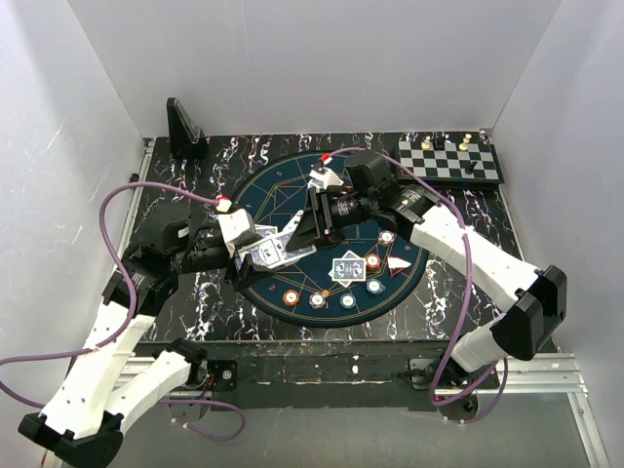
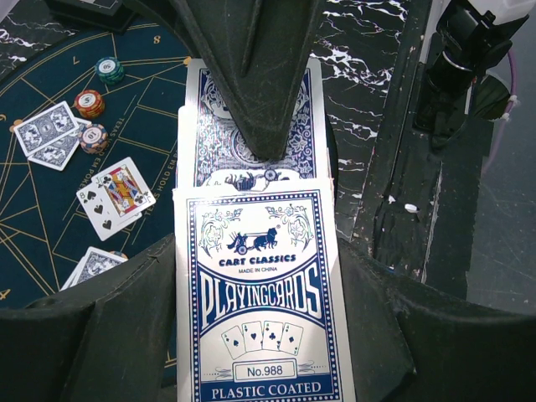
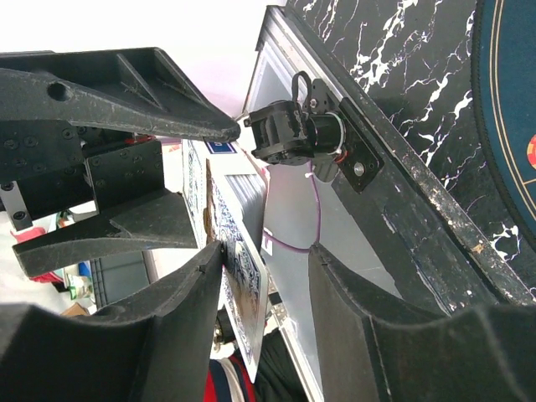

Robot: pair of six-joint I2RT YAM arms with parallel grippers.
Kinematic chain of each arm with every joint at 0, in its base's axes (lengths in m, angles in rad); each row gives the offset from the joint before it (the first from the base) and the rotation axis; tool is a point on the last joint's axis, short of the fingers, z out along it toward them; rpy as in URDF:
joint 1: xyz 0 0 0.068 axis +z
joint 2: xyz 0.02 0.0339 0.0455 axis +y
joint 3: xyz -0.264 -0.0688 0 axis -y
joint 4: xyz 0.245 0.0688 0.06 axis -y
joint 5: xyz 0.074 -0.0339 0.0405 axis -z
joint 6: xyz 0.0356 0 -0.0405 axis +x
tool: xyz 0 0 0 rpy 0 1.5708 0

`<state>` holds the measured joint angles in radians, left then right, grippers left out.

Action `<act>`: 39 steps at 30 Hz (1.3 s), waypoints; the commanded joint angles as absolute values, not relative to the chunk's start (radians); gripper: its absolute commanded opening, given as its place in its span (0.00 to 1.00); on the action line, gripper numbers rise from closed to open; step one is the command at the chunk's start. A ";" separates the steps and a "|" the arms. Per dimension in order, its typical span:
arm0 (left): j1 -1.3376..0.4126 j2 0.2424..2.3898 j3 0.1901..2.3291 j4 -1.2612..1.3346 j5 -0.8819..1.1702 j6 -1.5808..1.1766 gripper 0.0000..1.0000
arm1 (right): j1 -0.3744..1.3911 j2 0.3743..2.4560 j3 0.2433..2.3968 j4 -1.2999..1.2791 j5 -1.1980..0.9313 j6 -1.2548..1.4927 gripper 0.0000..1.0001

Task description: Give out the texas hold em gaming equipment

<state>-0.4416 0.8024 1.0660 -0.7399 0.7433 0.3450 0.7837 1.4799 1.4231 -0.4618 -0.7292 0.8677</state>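
Your blue-and-white cardboard playing-card box (image 2: 260,318) hangs above the near-left part of the round dark-blue mat with gold lines (image 1: 292,180). It is clamped by its sides between the fingers of your left gripper (image 2: 255,251). A blue-backed playing card (image 2: 209,142) sticks out of the box's far end, and your right gripper (image 3: 266,251) straddles its edge. The card lies against one finger with a gap to the other, so those jaws stand apart. To the right on the mat lie more small playing cards (image 1: 348,268), with round poker chips (image 1: 318,299) in orange, teal and white curving around them. The mat covers a black white-veined table (image 1: 175,195), and a black-and-white chessboard (image 1: 450,161) sits at its far right corner.
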 commanded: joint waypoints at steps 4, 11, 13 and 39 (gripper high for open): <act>-0.445 0.779 1.074 -0.692 0.761 0.327 0.08 | 0.750 1.417 1.414 -0.480 -0.729 0.848 0.48; -0.445 0.772 1.074 -0.690 0.759 0.321 0.07 | 0.741 1.402 1.404 -0.483 -0.732 0.845 0.38; -0.445 0.770 1.072 -0.690 0.761 0.319 0.07 | 0.735 1.393 1.413 -0.506 -0.724 0.833 0.36; -0.445 0.741 1.008 -0.635 0.762 0.232 0.03 | 0.546 1.393 1.772 -0.934 -0.617 0.578 0.05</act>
